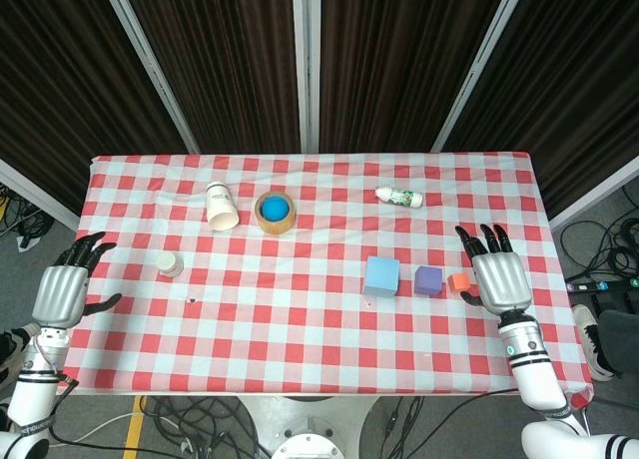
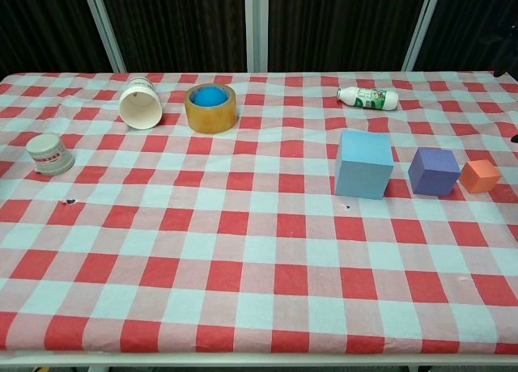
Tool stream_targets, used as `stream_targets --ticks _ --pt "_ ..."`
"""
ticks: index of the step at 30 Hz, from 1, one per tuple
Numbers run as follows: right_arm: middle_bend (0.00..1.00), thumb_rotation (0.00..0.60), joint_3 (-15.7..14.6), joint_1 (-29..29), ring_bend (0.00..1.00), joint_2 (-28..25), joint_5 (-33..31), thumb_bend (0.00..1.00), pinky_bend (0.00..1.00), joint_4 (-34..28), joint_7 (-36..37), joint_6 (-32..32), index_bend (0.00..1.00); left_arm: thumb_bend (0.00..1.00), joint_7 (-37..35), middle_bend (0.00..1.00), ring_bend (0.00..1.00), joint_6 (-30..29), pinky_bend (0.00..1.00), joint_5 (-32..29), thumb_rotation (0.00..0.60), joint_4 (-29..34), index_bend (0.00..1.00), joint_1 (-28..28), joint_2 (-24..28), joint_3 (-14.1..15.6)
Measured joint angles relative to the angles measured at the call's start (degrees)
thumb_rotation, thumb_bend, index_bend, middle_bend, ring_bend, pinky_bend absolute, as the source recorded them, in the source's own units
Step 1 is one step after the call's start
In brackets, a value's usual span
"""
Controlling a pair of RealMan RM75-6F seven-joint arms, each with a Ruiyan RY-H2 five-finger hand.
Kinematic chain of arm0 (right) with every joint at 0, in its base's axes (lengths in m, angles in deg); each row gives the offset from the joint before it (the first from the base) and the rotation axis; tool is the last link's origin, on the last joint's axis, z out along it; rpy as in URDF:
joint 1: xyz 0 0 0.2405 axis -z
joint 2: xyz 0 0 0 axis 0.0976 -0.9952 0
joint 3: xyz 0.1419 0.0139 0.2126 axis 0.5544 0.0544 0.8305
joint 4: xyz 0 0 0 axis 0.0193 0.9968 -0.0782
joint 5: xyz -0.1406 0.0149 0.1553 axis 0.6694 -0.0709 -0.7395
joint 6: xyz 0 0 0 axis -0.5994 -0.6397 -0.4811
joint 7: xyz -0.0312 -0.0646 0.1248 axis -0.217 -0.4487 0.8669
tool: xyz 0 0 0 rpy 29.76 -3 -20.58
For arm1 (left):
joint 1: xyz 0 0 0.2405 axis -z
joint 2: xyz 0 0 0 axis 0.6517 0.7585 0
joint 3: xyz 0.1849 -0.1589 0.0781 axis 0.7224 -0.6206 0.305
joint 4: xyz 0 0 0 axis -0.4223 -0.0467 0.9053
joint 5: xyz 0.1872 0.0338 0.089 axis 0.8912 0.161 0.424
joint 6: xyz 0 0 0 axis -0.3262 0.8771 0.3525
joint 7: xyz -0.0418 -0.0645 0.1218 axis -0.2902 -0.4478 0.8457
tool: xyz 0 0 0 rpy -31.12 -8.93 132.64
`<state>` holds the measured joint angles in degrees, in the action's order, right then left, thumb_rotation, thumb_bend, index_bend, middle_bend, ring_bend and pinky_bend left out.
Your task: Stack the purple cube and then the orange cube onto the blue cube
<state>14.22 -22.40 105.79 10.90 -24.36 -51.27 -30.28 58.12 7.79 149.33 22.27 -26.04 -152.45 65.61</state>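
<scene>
Just beside the right robot hand (image 1: 496, 277), on its inner side, sits the orange cube (image 1: 459, 281), almost touching the thumb. Further from that hand come the purple cube (image 1: 428, 279) and then the blue cube (image 1: 381, 275), all three in one row on the table (image 1: 300, 329), each apart from the others. Nothing is stacked yet, so both placements are left to do. The right robot hand is open and holds nothing; the left robot hand (image 1: 66, 287), well apart at the other table edge, is open and empty too.
</scene>
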Motion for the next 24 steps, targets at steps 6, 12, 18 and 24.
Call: stream_targets --ticks 6,12,18,24 --pt "0.25 0.6 0.4 -0.7 0.04 0.9 -0.8 0.02 0.0 1.3 -0.6 1.8 0.01 0.11 -0.4 0.24 0.16 -1.4 0.29 0.3 0.6 -1.3 0.28 -0.1 -0.8 -0.3" --pt "0.26 0.6 0.4 -1.5 0.04 2.2 -2.2 0.02 0.0 1.9 -1.8 3.3 0.01 0.11 -0.8 0.24 0.16 -1.3 0.29 0.3 0.6 -1.3 0.28 0.1 -0.6 -0.4" --pt "0.27 0.6 0.6 -2.8 0.04 3.9 -4.6 0.02 0.0 3.8 -2.3 6.5 0.01 0.11 -1.1 0.24 0.16 -1.1 0.29 0.4 0.6 -1.2 0.28 0.0 -0.3 0.0" --pt "0.27 0.6 1.0 -4.6 0.05 6.5 -7.9 0.02 0.0 7.7 -1.9 11.0 0.01 0.11 -1.1 0.24 0.16 -1.1 0.29 0.3 0.6 -1.3 0.28 -0.1 -0.3 0.0"
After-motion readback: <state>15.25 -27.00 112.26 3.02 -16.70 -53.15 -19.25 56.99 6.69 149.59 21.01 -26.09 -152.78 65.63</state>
